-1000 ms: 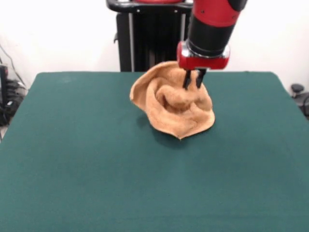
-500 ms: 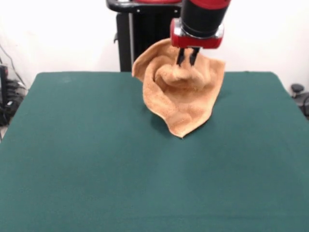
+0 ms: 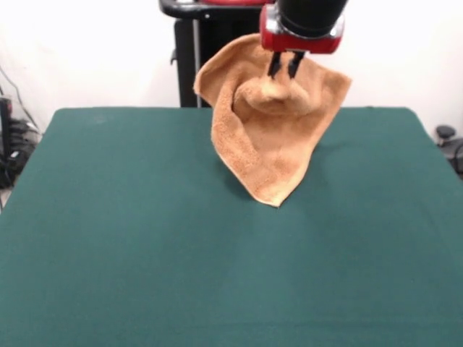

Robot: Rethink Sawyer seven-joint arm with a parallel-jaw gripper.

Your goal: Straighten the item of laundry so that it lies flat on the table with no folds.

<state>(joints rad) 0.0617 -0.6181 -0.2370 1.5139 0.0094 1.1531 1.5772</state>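
The item of laundry is an orange-tan terry towel hanging in the front view, bunched and draped from a pinched point near its top. Its lowest corner points down and touches or nearly touches the table, a wide dark green surface. My gripper comes down from the top of the picture, its two black fingers shut on a fold of the towel near the middle of the cloth. The towel's back side is hidden.
A black pedestal stands behind the table's far edge. Dark cables and gear lie off the left edge, and a dark object sits off the right edge.
My gripper has risen with the towel, lifting it from a crumpled heap on the table into a hanging drape. Only the lowest corner stays near the surface.
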